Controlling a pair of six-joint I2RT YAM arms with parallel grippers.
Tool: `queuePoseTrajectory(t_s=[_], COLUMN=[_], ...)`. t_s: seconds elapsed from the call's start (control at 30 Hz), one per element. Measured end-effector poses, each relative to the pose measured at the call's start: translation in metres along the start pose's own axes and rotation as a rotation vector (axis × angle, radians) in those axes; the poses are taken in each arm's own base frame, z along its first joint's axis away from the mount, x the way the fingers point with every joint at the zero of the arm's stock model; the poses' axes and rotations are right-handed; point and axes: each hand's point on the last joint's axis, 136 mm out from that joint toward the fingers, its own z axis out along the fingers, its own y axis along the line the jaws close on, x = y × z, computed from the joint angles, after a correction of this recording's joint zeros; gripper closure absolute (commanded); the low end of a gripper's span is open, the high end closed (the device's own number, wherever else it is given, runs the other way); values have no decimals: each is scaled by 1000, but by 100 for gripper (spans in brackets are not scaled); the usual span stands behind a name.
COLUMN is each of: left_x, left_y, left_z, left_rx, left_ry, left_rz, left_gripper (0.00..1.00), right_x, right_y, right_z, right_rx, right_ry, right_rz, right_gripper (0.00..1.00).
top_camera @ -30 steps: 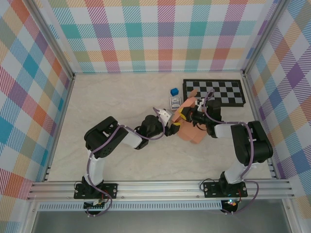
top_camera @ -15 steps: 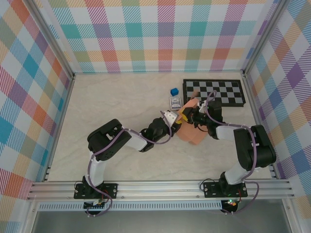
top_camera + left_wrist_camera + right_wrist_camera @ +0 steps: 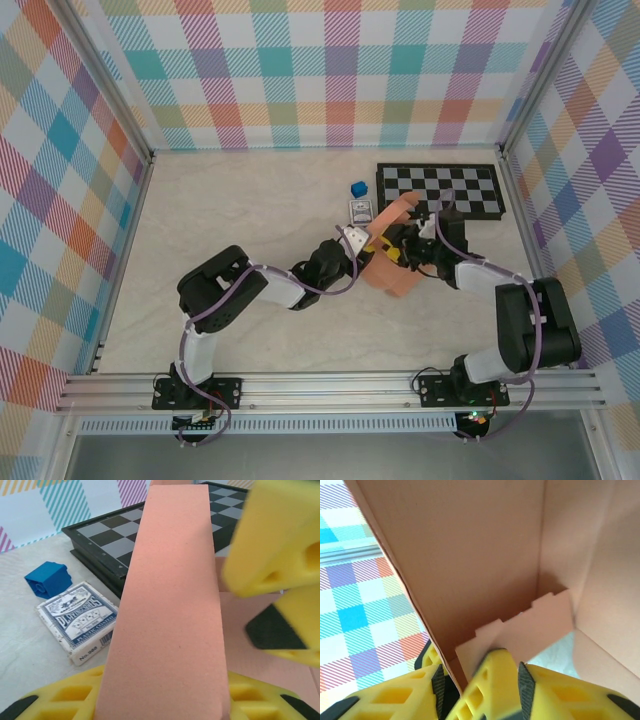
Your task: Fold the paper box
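Salmon-orange cardboard is lying near the middle of the table [image 3: 250,200]: the paper box [image 3: 398,278] is being kept half-formed between the two grippers, with one long panel raised and slanting toward the far side. Just beyond it, a black-and-grey chessboard [image 3: 440,190] is lying flat, and in the top view its near-left corner is being overlapped by the tip of the raised panel. A blue-and-white card pack [image 3: 359,210] is lying just beside the box on the left, and a small blue cube [image 3: 358,188] is sitting a little farther back, apart from the pack. In the left wrist view much of the chessboard is being hidden by the panel.

Both arms are being stretched low and forward, bent inward so that the wrists are meeting over the box. The left gripper [image 3: 366,245] is being closed across the raised panel, one yellow finger at each edge. The right gripper [image 3: 392,252] is being held against the box's open side with its jaws parted; a wall edge and a notched tab are lying between them, and nothing can be seen clamped.

Counted: one paper box, one chessboard, one card pack, one cube, two grippers.
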Motion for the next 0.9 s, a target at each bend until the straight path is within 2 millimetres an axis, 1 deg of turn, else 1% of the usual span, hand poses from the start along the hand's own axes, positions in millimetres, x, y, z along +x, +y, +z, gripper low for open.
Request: queuePoseTrajectory(t_s=[0.1,0.2,0.23,0.33,0.47,0.57,0.63,0.7,0.8,0.9], left_x=[-1,-2,-3,-3,-5,-9,-14,-18,-19,-17], left_y=[3,8,9,13,20,32,42,51,62,66], left_z=[-3,-6,-6,-8,-12,-17,-20,-22,-24,-25], left_rx=[-14,-23,-24,-29,-26,-18,-16,-24,-24,-20], left_ry=[19,37,41,53,77,105,126,139,165,188], left_rz=[24,44,48,52,39,-14,-65,-108,-170,-210], left_gripper=[68,68,68,68,68,69,69,70,71,72], right_x=[1,5,6,7,6,8,16,22,37,55], right_y=[-1,4,8,12,13,18,19,16,12,17], right_z=[-12,-26,-32,-46,-52,-52,-50,-47,-36,-16], right_rx=[25,42,45,69,101,89,62,42,-2,-60], right_ry=[-14,-46,-62,-105,-124,-137,-150,-156,-121,-57], right_rz=[-14,-63,-92,-222,-445,-653,-818,-943,-1131,-1305], right_gripper=[45,40,40,36,31,31,31,32,32,31])
